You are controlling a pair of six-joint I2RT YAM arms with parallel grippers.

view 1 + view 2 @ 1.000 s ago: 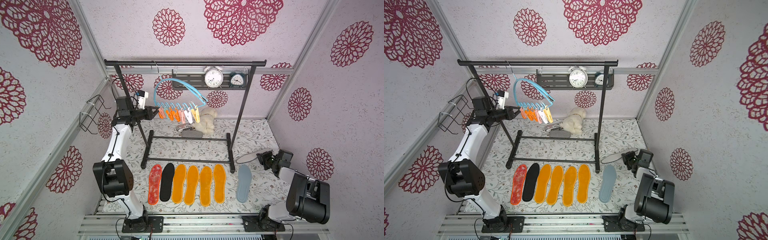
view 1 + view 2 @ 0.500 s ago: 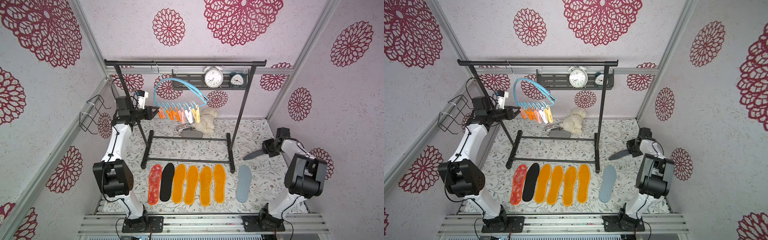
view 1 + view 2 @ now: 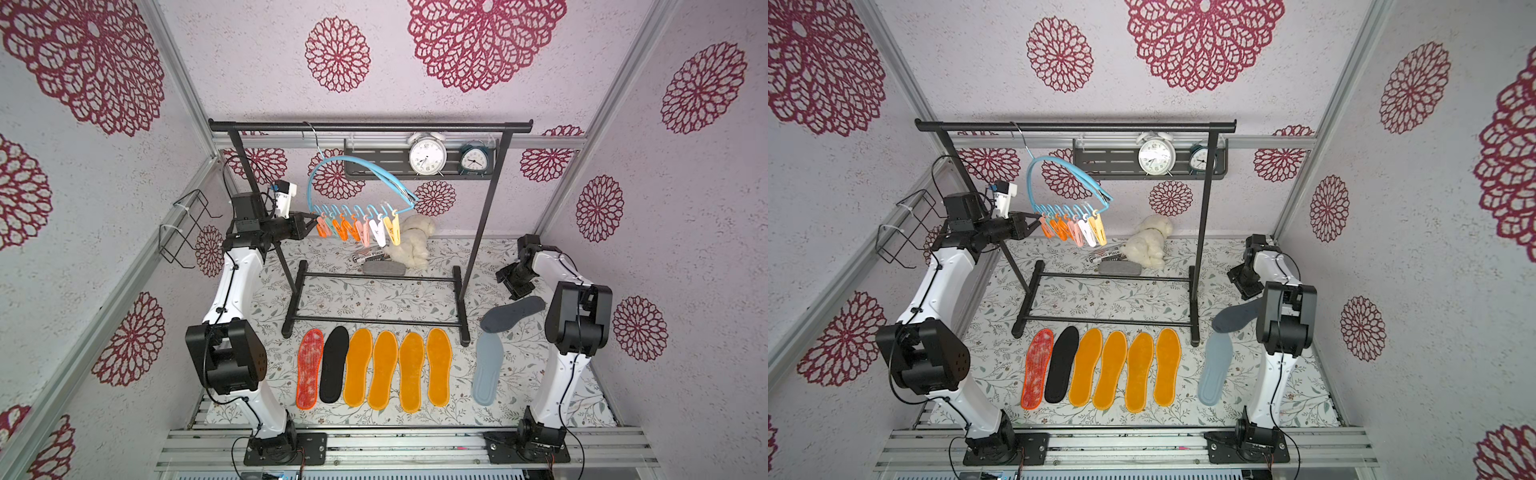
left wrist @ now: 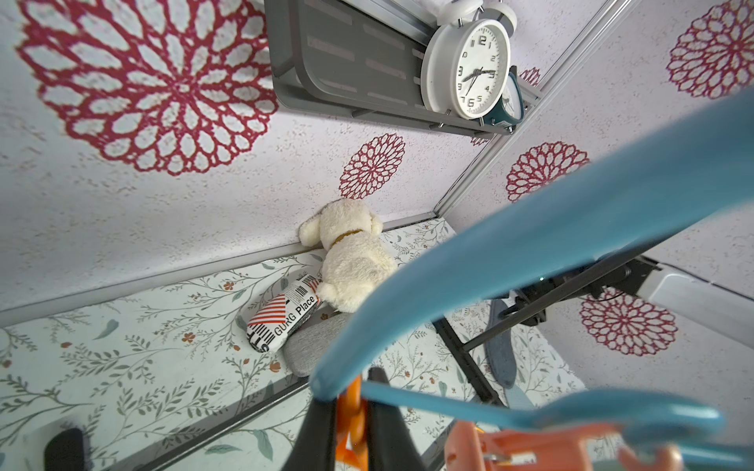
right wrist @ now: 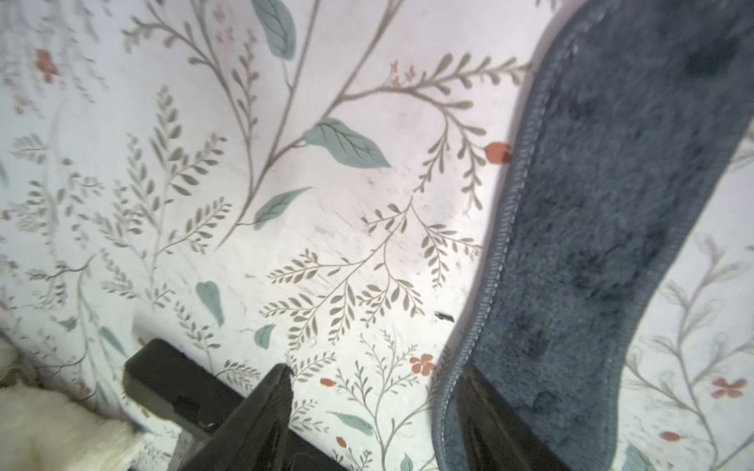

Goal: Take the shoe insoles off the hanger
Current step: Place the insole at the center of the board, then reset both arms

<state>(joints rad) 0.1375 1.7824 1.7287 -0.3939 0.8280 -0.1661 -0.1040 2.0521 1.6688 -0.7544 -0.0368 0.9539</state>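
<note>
The left fingers are pinching an orange peg on the hanger, which is hanging at 11 o'clock. The right fingers are standing wide apart at 3 o'clock, and the dark grey insole is lying on the table just beside them.

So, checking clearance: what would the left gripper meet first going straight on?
The left gripper would likely meet the orange peg on the hanger first; it sits between the jaws.
</note>
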